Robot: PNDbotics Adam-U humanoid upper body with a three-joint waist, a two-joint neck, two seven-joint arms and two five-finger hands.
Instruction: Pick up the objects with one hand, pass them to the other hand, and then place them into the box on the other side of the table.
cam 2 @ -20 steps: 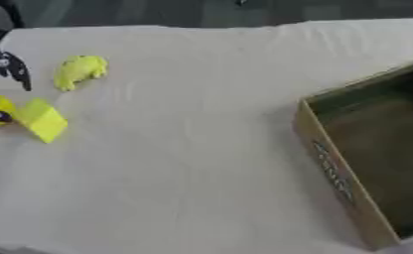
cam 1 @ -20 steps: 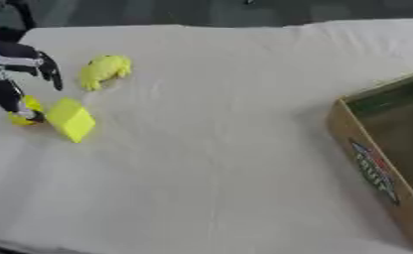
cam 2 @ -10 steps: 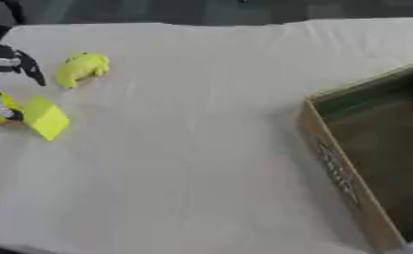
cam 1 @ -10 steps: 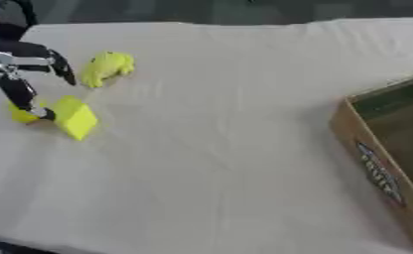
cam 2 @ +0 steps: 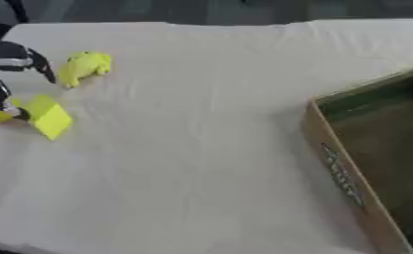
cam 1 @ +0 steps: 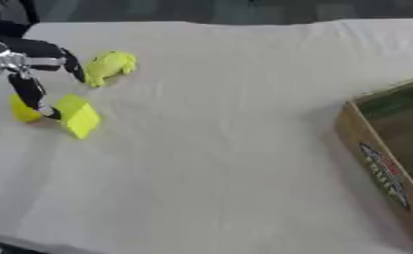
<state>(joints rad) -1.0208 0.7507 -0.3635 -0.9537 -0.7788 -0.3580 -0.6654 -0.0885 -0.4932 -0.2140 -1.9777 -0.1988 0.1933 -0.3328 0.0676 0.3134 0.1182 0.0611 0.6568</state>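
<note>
The left hand (cam 1: 23, 67) enters from the view's left edge, black fingers with a silver joint at the wrist; its fingers are spread and pointing down; one fingertip comes down beside the yellow block (cam 1: 78, 115), another reaches toward the yellow toy (cam 1: 108, 66); nothing is held; no right hand shows.
</note>
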